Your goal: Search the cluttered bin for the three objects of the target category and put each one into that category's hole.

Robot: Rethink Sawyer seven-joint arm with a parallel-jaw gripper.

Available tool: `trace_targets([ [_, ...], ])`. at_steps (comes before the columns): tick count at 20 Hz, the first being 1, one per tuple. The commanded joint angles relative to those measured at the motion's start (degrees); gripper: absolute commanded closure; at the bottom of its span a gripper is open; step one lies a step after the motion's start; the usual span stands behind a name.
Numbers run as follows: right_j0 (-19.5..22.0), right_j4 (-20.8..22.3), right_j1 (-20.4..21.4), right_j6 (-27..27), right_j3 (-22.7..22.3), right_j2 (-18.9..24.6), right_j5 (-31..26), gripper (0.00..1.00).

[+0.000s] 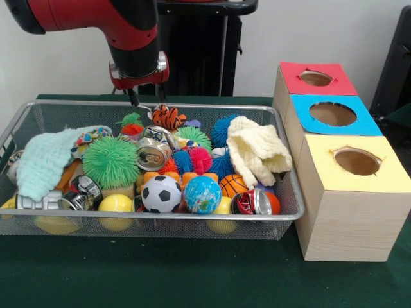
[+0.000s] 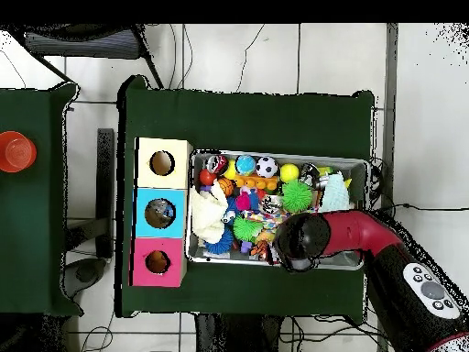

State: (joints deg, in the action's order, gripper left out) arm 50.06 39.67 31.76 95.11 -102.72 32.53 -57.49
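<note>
Cluttered wire-mesh metal bin (image 1: 282,186) sits on the green-covered table (image 1: 160,276), packed with mixed toys and junk: a shiny crushed silver can (image 1: 153,151) lying on its side near the middle, a red soda can (image 1: 252,203) on its side at the front right corner, another dark can (image 1: 82,191) at the front left. Round things fill the front row: black-and-white soccer ball (image 1: 161,193), blue globe ball (image 1: 202,194), small orange basketball (image 1: 232,185), yellow ball (image 1: 115,205). A green spiky rubber ball (image 1: 110,162) lies left of the silver can, with blue and pink spiky balls (image 1: 200,159) behind the front row. Cream knitted cloth (image 1: 255,149) drapes over the right side, mint knitted cloth (image 1: 48,157) over the left. Orange tiger plush (image 1: 168,117) lies at the back. Beside the bin stands a wooden box row with three holes: red-topped (image 1: 316,78), blue-topped (image 1: 332,114), yellow-topped (image 1: 357,162). Red and black arm's gripper (image 1: 135,97) hangs over the bin's back edge, just left of the tiger plush; it is released.
</note>
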Motion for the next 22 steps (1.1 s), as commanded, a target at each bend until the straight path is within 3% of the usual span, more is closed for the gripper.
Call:
trace_targets([
  [1, 1.81, -0.47, -2.17, -5.60, -2.16, 5.15, 11.39, 0.00],
  [13, 2.21, -4.95, -0.60, -1.17, -3.74, 5.52, 16.40, 0.00],
  [17, 1.15, -5.03, -0.13, -1.89, -3.70, 4.25, 15.17, 0.00],
  [22, -3.67, -1.54, 0.17, -0.74, -1.89, -1.72, 9.41, 0.00],
])
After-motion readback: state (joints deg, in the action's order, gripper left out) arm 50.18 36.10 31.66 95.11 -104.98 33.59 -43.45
